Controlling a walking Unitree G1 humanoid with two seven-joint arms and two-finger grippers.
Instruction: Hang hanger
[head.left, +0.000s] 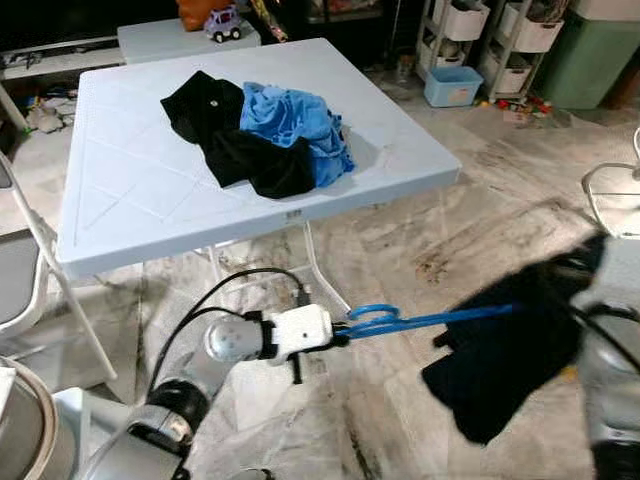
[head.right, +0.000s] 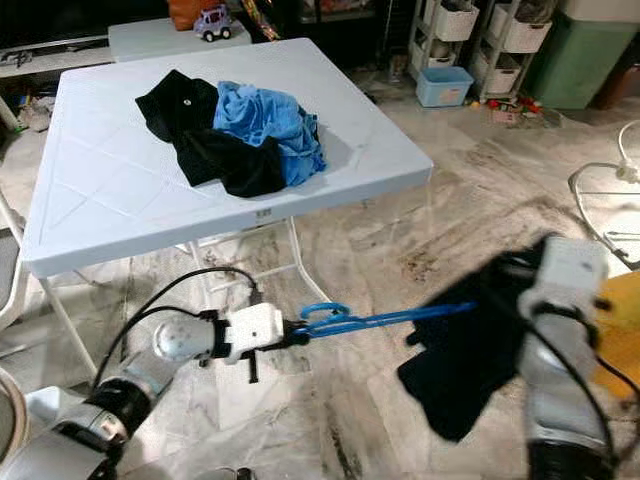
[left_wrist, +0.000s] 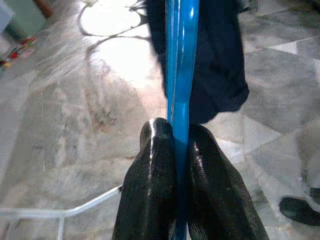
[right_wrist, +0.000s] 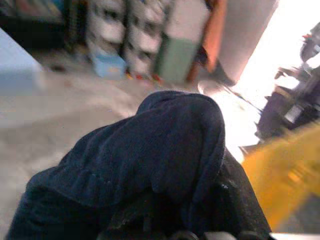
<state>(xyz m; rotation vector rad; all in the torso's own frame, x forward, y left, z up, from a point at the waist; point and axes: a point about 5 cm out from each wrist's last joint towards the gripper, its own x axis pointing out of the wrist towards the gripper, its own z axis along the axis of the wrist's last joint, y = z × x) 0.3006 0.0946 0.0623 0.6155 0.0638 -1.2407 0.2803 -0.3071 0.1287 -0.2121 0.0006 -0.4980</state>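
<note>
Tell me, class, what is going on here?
The robot's left gripper is shut on a blue hanger. A dark garment hangs at the hanger's far end, draped over the right gripper. On the white table lie a black garment and a blue garment.

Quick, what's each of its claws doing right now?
Left gripper: shut on the blue hanger.
Right gripper: wrapped in the dark garment; fingers cannot be told.
</note>
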